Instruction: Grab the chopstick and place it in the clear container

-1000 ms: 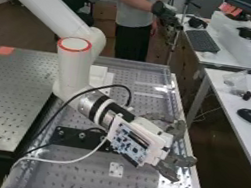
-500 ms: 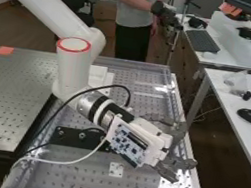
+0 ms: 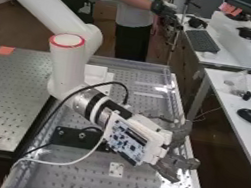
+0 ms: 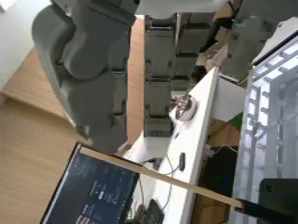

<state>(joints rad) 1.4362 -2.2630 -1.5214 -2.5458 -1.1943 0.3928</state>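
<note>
The hand [image 3: 172, 161] is over the right edge of the bench, on the end of the arm. In the wrist view the hand [image 4: 157, 85] hangs in front of the desk and floor. A light wooden chopstick [image 4: 179, 183] runs at a slant past the hand, with a screen and white desk behind it. Its dark end lies by a dark block whose nature is unclear. Whether the hand holds the chopstick cannot be told.
The perforated bench [image 3: 84, 182] has a transparent rim and carries a black bracket [image 3: 80, 138]. A white desk [image 3: 225, 103] with a mouse [image 3: 250, 117] stands to the right. Cables loop beside the arm. A dark perforated table [image 3: 8, 100] adjoins on the left.
The arm's upright section has shifted slightly left, and its wrist has moved a little with it. The hand has turned slightly and stays over the bench's right edge.
</note>
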